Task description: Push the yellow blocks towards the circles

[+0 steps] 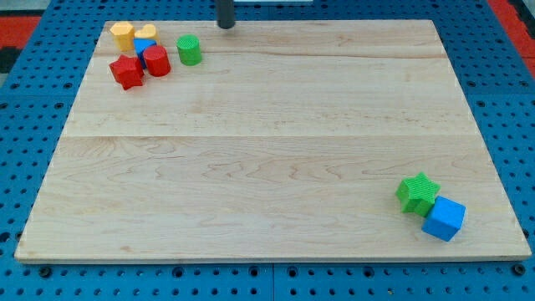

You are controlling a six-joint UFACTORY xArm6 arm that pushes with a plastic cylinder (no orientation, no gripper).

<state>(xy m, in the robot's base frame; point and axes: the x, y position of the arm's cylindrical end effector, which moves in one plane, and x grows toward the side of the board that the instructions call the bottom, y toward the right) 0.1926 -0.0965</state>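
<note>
Tip (pixel 226 26) at desk (pixel 267 150) 12 o'clock edge, touching nothing (no claw on this rod) | yellow blocks (pixel 123 34), (pixel 146 33) at 10 o'clock, beside red cylinder (pixel 156 60), green cylinder (pixel 189 50)

A pale wooden tabletop (pixel 276 142) fills most of the view, built from long planks whose seams run from the view's left to its right. It rests on a blue perforated base (pixel 25 92) dotted with regular rows of dark holes, showing along every edge. Red patches (pixel 25 21) sit in both top corners of the view. The light is even and soft, with faint shadows.
</note>
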